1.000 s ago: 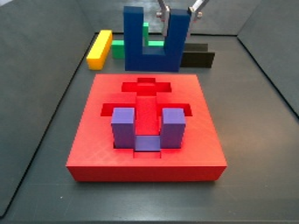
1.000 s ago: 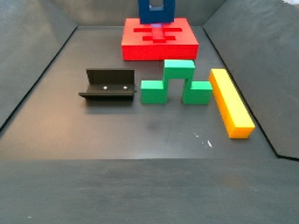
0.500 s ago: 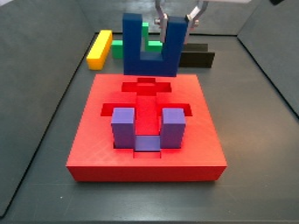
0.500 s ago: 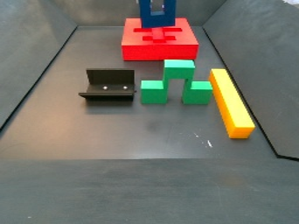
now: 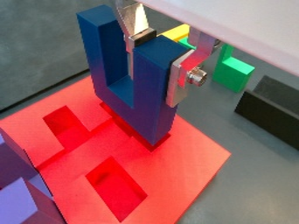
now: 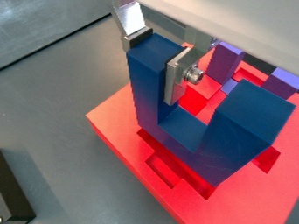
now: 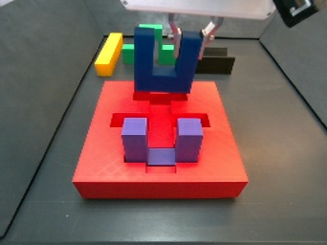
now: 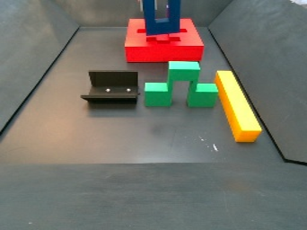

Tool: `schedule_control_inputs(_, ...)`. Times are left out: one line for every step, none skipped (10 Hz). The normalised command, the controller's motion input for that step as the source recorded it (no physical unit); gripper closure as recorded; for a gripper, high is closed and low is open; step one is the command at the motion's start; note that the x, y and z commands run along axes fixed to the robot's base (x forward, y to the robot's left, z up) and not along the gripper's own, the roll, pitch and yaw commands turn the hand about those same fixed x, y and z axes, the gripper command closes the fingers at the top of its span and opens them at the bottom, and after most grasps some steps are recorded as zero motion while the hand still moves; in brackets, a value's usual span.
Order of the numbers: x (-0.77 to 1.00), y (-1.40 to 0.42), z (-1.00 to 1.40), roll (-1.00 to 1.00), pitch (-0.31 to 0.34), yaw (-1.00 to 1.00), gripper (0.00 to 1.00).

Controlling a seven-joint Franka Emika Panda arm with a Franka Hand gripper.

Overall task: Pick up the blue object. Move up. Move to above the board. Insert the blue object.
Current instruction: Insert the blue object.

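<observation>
The gripper (image 5: 162, 54) hung above the board (image 7: 220, 163), its jaws pinching one upright prong of the blue object (image 7: 167, 65); in both wrist views a silver finger (image 6: 179, 74) lay flat against the prong's inner face and its partner against the outer face. The pick-up, the lift and the carry to above the board therefore looked complete, and only the insertion was left.

The dark blue U-shaped block (image 5: 135, 74) stood prongs up, its base low over the cross-shaped recesses at the board's far end. In a wrist view its base (image 6: 205, 140) hung above a recess, not yet in it. It was not yet seated, since all of its height stood above the red surface.

The purple U-shaped block (image 7: 161, 140) sat in its own recess at the board's near end, well apart from the blue one. Toward the middle of the tabletop, in a side view, lay the green stepped block (image 8: 181, 84), the yellow bar (image 8: 236, 104) beside it and the fixture (image 8: 111, 88), none of them touched.

What remained was to lower the piece until it bottomed out, then release it.
</observation>
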Motion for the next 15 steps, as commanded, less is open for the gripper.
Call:
schedule_control_inputs(0.0, 0.0, -0.16, -0.18, -0.146, 0.0, 1.0)
schedule_control_inputs(0.0, 0.03, -0.11, -0.21, -0.177, -0.02, 1.0)
schedule_control_inputs(0.0, 0.05, -0.08, -0.19, -0.196, -0.04, 1.0)
schedule_control_inputs(0.0, 0.07, -0.08, -0.12, -0.187, -0.05, 1.0)
schedule_control_inputs(0.0, 0.07, -0.09, -0.04, -0.16, -0.06, 1.0)
schedule_control_inputs(0.0, 0.06, -0.05, 0.0, -0.156, -0.05, 1.0)
schedule_control_inputs(-0.06, 0.05, 0.0, 0.0, -0.139, -0.03, 1.0)
schedule_control_inputs(-0.15, 0.02, 0.0, 0.0, -0.131, 0.0, 1.0)
schedule_control_inputs(-0.24, 0.0, 0.0, 0.0, -0.119, 0.0, 1.0)
schedule_control_inputs(-0.24, 0.01, 0.0, 0.0, -0.149, 0.0, 1.0)
schedule_control_inputs(-0.09, 0.01, 0.0, 0.0, -0.136, 0.0, 1.0)
schedule_control_inputs(0.09, 0.08, -0.1, 0.0, -0.091, 0.0, 1.0)
schedule_control_inputs(0.22, 0.15, -0.16, 0.0, -0.053, 0.0, 1.0)
schedule_control_inputs(0.22, 0.16, -0.2, 0.02, -0.041, 0.0, 1.0)
schedule_control_inputs(0.02, 0.08, -0.19, 0.06, -0.037, 0.0, 1.0)
